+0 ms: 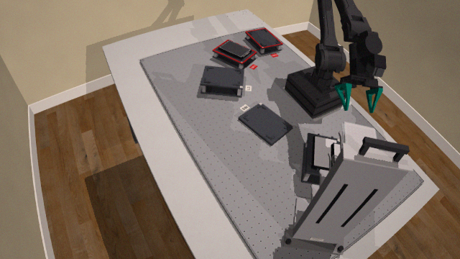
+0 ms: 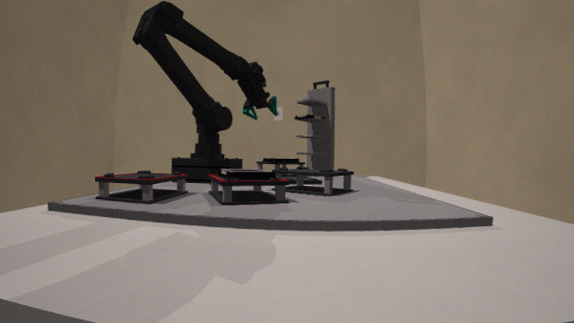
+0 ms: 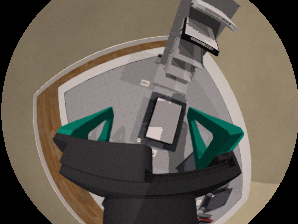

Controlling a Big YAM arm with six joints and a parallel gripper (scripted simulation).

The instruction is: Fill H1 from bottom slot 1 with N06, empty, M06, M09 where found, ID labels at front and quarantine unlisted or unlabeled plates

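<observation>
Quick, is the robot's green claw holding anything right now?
End effector: open wide, holding nothing, up in the air near the plate hotel.
</observation>
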